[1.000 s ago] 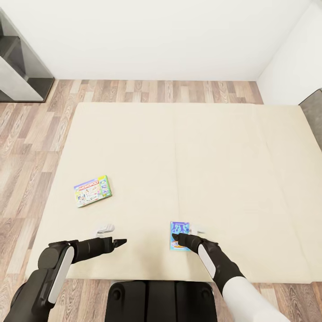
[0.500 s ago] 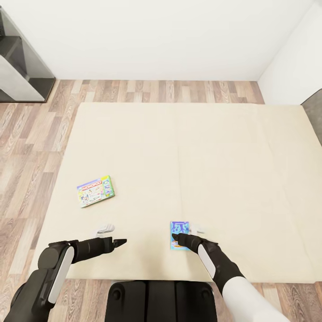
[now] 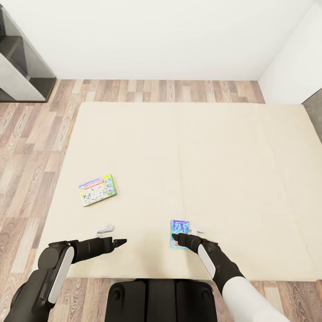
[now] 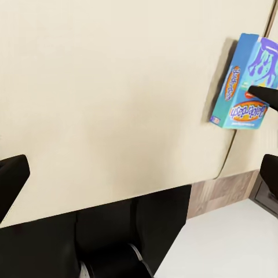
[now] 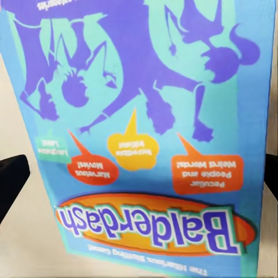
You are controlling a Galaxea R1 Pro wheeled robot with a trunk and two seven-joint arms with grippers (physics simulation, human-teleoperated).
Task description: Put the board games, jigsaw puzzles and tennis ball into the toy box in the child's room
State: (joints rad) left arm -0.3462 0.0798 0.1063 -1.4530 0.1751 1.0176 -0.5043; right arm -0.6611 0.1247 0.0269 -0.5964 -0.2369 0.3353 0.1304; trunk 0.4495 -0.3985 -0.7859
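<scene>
Sliding a little rightward in the head view since a second ago, the pale game box with a red logo point(image 3: 98, 190) and the whole cream-beige bed point(image 3: 188, 147) have shifted together, so the camera has turned, not the things; the grey strip at the far right edge is only slightly narrower. Two board games are in view: the pale one on the mattress near the bed's left edge, and a blue cartoon-art box point(image 3: 180, 231) held in the right gripper over the near edge. The right gripper point(image 3: 175, 238) holds the blue box's near end as before, its two dark fingertips spread to either side of the lettered cover in the right wrist view point(image 5: 145, 156), gripping the box between them. The left gripper point(image 3: 121, 242) hovers over bare mattress near the near edge, between the two boxes, fingers apart. A dark grey cabinet point(image 3: 20, 67) stands on the wood-plank floor point(image 3: 147, 91) beyond the far left corner.
</scene>
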